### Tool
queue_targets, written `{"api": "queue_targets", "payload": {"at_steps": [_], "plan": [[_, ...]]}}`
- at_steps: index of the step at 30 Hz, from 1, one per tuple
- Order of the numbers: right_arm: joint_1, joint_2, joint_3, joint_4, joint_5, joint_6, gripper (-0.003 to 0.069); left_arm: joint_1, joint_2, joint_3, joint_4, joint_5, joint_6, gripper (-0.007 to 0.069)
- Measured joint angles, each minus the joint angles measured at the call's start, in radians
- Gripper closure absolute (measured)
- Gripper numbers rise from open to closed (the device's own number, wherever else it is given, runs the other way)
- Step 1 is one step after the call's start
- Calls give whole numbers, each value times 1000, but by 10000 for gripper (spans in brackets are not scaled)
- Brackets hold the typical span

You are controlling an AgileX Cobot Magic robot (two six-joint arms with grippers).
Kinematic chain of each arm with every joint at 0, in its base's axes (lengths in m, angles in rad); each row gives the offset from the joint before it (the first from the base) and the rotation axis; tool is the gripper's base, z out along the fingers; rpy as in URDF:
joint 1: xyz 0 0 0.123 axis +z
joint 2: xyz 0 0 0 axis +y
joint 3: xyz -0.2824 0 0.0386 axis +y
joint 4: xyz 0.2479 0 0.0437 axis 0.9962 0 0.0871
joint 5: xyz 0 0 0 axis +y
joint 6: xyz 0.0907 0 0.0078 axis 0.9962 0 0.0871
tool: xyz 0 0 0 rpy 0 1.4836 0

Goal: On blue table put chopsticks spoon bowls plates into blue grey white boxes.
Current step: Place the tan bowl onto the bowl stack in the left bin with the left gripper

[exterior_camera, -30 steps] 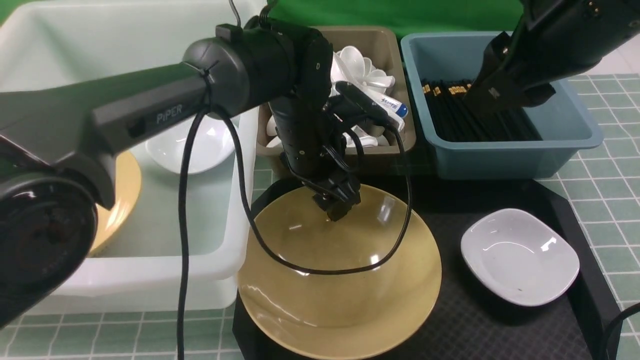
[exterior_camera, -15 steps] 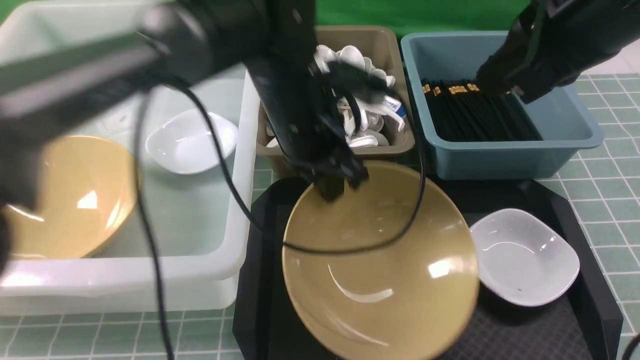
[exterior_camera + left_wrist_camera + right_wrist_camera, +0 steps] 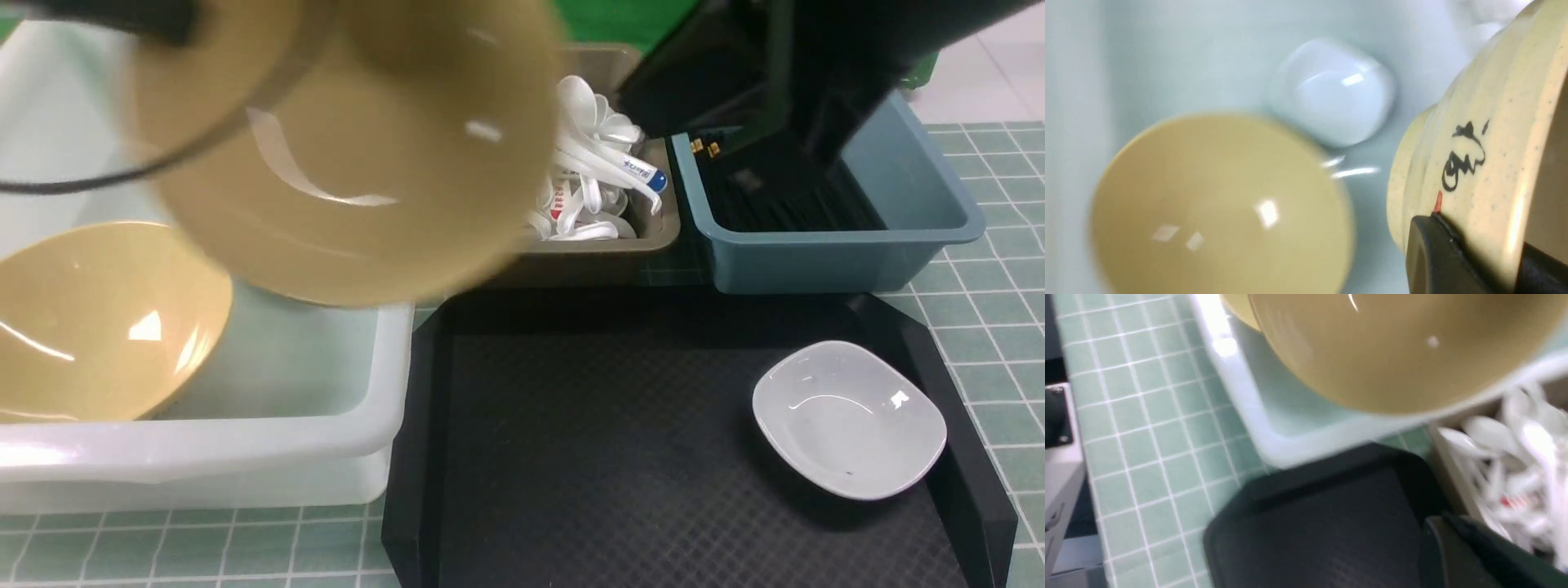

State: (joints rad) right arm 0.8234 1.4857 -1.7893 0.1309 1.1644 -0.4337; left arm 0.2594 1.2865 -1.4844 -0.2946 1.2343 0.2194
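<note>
My left gripper (image 3: 1486, 261) is shut on the rim of a tan bowl (image 3: 1478, 155), with black fingers (image 3: 1433, 253) on both sides of its wall. In the front view this bowl (image 3: 351, 155) hangs tilted and blurred above the white box (image 3: 245, 457). In that box lie a second tan bowl (image 3: 98, 318) and a small white dish (image 3: 1331, 90). Another white dish (image 3: 849, 416) sits on the black tray (image 3: 588, 457). My right arm (image 3: 775, 73) hangs over the blue box (image 3: 906, 229) of black chopsticks (image 3: 775, 208). Both right fingers show, shut together, blurred.
The grey box (image 3: 604, 245) holds several white spoons (image 3: 596, 163) between the white and blue boxes. A black cable (image 3: 122, 175) loops in front of the held bowl. Green tiled tabletop (image 3: 980, 310) surrounds the tray.
My left gripper has lifted the tan bowl off the black tray and swung it up and left, over the white box. My right arm has shifted left above the blue box.
</note>
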Motion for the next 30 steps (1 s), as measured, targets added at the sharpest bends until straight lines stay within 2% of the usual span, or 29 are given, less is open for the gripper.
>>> {"api": "queue_targets", "payload": {"at_steps": [3, 7, 13, 19, 23, 28, 30], "plan": [[49, 65, -19, 1, -10, -29, 621, 166, -14, 182, 10, -85, -12, 616], [69, 98, -32, 1, -23, -45, 620, 271, -3, 316, -1, -235, -14, 616], [69, 98, -34, -8, -37, -44, 620, 313, 33, 371, -6, -361, -14, 613], [69, 98, -34, -15, -37, -44, 617, 313, 115, 373, -25, -387, -9, 564], [69, 98, -34, -19, -37, -46, 617, 315, 164, 373, -21, -387, -5, 489], [69, 98, -34, -32, -37, -46, 617, 315, 198, 369, 71, -354, -6, 263], [69, 98, -34, -48, -36, -46, 617, 315, 193, 353, 98, -339, -12, 202]]}}
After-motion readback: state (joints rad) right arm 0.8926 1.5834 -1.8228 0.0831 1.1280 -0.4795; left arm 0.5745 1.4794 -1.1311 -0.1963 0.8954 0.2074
